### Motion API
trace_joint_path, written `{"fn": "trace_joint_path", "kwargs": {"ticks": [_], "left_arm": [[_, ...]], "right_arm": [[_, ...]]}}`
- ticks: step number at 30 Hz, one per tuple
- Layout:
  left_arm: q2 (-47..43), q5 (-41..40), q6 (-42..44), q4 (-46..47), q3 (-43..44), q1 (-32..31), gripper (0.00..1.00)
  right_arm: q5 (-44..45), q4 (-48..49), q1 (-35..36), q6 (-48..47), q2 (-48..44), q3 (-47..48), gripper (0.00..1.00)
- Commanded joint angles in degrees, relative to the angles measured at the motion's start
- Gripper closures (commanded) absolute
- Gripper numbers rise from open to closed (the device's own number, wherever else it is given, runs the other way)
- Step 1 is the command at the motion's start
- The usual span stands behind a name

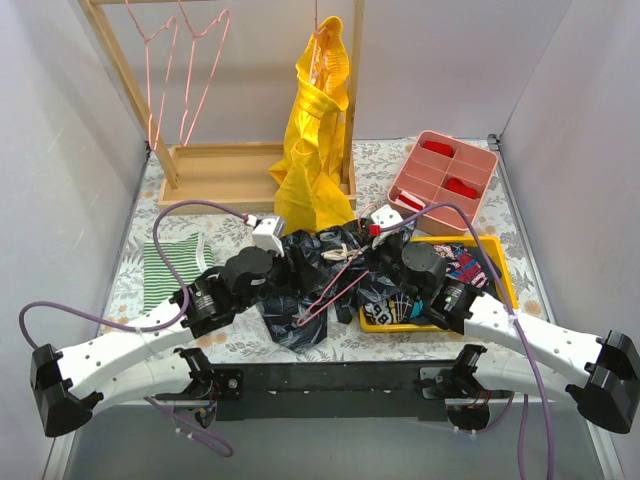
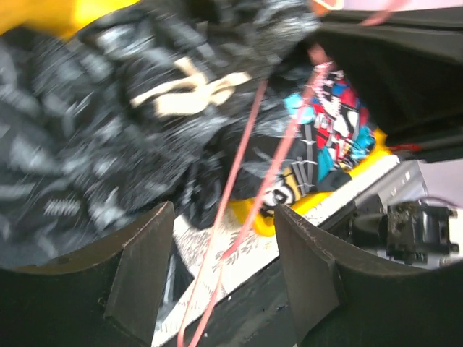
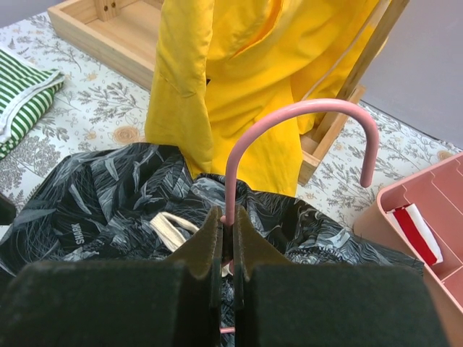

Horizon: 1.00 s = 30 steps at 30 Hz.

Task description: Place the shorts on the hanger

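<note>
Our right hand (image 3: 228,217) pinches the stiff hanger (image 3: 318,105); our open left hand (image 2: 221,217) should take the floppy shorts (image 3: 94,195) at the waist.

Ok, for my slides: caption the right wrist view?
Right gripper pinching the pink hanger above the shorts, yellow garment behind.

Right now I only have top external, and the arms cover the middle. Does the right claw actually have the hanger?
Observer: Yes. The right wrist view shows the right claw shut on the hanger at the neck just under its hook. The hook rises past the fingertips.
Operator: Left claw?
Observer: Open. In the left wrist view the left claw has its fingers wide apart, and the hanger's wire runs between them, not pinched.
Operator: Is it holding the shorts?
Observer: No. The shorts lie bunched beyond the fingertips, with no fabric between them. That view is blurred.
</note>
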Motion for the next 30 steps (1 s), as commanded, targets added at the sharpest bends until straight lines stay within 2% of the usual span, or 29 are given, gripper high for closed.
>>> {"fn": "trace_joint_path", "kwargs": {"ticks": [1,6,8,11,14,26,30], "left_arm": [[-2.7,-7.1,-9.5,-11.2,-3.5,0.3,0.45],[-0.1,-3.6,-12.5,-9.0,-8.2,2.2,0.56],[2.9,-2.7,-12.2,-7.5,-8.9,3.7,0.66],[6.8,0.0,-11.4,-4.9,-10.5,6.0,0.75],[7.8,2.1,-10.8,-1.6,-12.0,7.4,0.78],[15.7,2.5,-8.5,3.2,-9.6,7.9,0.78],[15.7,1.7,-8.1,4.9,-9.2,7.9,0.72]], "right_arm": [[1.3,6.3,0.1,-0.7,-1.6,-0.7,0.99],[1.6,6.5,0.0,-0.7,-1.6,-0.6,0.99],[1.6,6.6,0.0,-0.7,-1.6,-0.6,0.99],[1.5,6.5,0.0,-0.7,-1.8,-0.4,0.99],[1.2,6.2,0.0,-0.7,-1.5,-0.1,0.99],[1.5,6.0,0.0,-0.5,-1.8,0.1,0.99],[1.3,5.8,0.0,-0.4,-1.4,0.6,0.99]]}}
